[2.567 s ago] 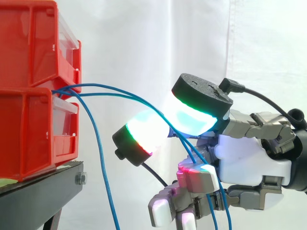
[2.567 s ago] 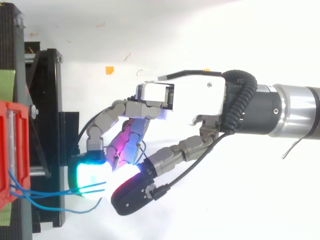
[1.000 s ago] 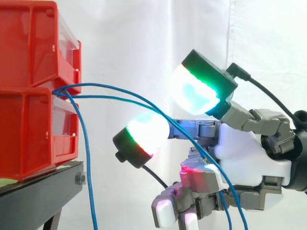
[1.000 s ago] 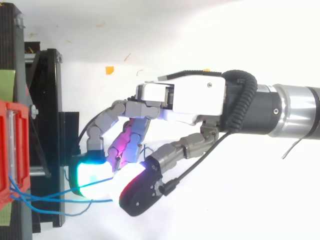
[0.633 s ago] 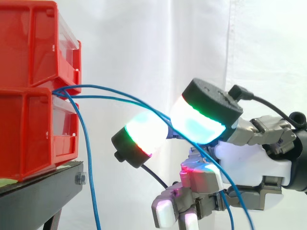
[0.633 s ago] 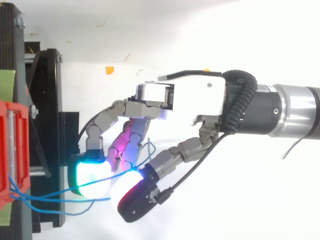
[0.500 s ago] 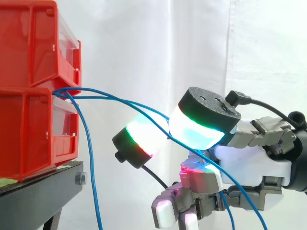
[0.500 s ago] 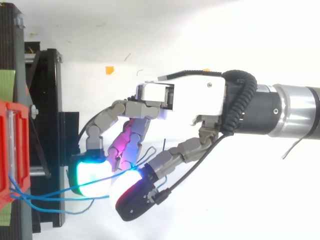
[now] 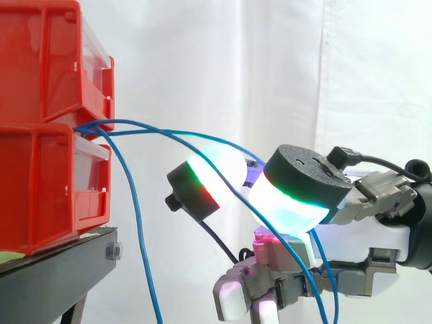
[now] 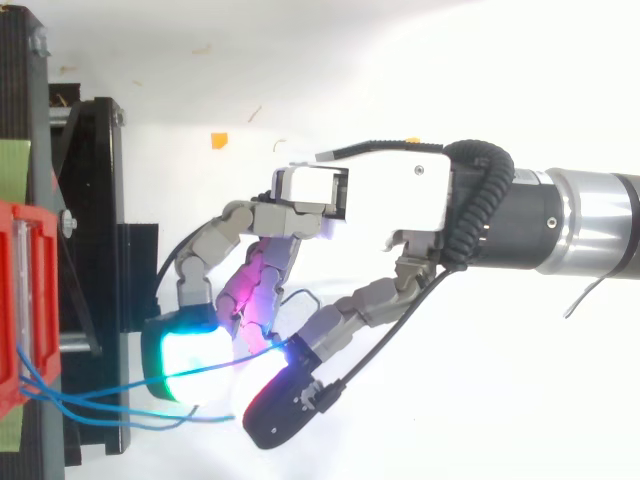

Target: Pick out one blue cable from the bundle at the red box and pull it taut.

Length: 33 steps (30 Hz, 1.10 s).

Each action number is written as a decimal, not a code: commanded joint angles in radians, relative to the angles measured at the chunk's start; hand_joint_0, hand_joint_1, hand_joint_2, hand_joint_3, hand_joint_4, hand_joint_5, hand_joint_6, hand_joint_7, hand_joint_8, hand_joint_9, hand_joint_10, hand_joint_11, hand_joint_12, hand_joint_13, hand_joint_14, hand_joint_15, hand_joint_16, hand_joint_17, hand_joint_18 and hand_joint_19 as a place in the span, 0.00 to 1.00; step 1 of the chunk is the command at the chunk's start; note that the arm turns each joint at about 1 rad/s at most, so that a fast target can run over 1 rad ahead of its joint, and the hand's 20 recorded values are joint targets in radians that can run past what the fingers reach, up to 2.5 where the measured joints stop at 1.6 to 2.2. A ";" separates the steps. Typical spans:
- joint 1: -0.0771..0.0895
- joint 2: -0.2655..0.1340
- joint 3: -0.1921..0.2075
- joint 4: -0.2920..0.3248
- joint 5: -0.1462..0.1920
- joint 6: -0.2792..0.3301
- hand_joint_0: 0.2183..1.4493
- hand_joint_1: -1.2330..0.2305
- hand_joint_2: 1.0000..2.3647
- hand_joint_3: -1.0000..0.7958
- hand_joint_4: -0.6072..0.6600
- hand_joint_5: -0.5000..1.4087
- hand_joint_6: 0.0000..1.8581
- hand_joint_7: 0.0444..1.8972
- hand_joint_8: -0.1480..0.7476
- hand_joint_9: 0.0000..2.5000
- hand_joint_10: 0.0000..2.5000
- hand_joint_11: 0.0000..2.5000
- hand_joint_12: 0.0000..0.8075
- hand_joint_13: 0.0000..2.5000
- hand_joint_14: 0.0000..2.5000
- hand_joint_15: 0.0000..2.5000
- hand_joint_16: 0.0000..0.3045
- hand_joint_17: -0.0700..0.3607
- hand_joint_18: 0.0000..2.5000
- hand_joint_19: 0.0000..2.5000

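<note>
Blue cable (image 9: 155, 126) seemingly between thumb and finger pads (image 9: 217, 166) of hand (image 10: 400, 195)

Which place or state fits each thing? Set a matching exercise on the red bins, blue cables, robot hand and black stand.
1. red bins
2. blue cables
3. robot hand
4. black stand

A. under the bins
B. comes in from the side view's right edge
C. stacked at the side view's left edge
D. hang slack from between the bins

Pairs: 1-C, 2-D, 3-B, 4-A
</note>
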 commanded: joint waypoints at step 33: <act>0.000 0.001 0.000 0.000 0.000 0.000 0.23 0.33 0.00 0.28 0.41 0.18 0.48 0.34 0.44 0.43 0.01 0.32 0.42 0.32 0.01 0.16 0.16 0.42 0.30 0.25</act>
